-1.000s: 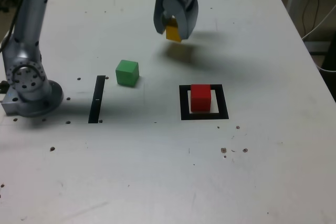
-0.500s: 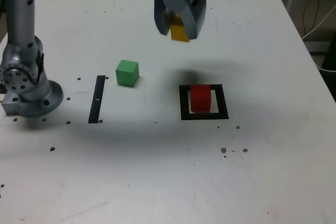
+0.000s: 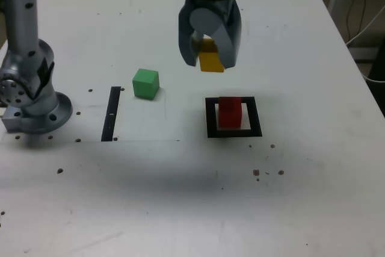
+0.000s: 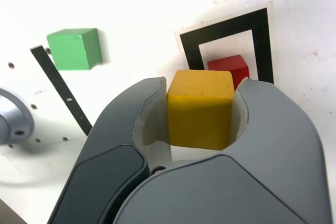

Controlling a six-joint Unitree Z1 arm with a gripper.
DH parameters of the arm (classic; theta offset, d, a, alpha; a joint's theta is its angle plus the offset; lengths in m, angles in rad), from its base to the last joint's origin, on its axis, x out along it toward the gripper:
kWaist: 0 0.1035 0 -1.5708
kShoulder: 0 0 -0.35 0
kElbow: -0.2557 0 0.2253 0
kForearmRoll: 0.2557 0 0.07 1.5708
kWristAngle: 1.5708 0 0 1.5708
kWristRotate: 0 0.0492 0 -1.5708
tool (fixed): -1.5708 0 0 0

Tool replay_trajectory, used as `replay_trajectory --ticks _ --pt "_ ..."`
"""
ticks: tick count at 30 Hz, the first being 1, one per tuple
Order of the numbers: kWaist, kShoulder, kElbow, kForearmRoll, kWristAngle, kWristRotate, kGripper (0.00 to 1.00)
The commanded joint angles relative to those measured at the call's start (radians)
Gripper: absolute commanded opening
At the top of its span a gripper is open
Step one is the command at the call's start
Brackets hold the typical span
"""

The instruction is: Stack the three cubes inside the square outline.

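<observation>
The white surface [image 3: 180,209] was speckled with small dark spots, and a narrow black strip [image 3: 111,114] lay near the arm's grey base [image 3: 33,109]. Cables [image 3: 361,10] hung past its far right edge in the exterior view. The claw [image 3: 210,58] gripped the yellow cube [image 3: 210,59] in the air, near the square outline [image 3: 234,117], where the red cube [image 3: 229,112] sat. The green cube [image 3: 145,83] rested apart.
</observation>
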Motion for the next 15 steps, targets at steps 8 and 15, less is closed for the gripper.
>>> replay_trajectory --ticks 8,15 --pt "-0.047 0.058 -0.023 -0.030 -0.037 -0.117 0.21" --pt "-0.084 0.079 -0.013 -0.032 -0.047 -0.219 0.21"
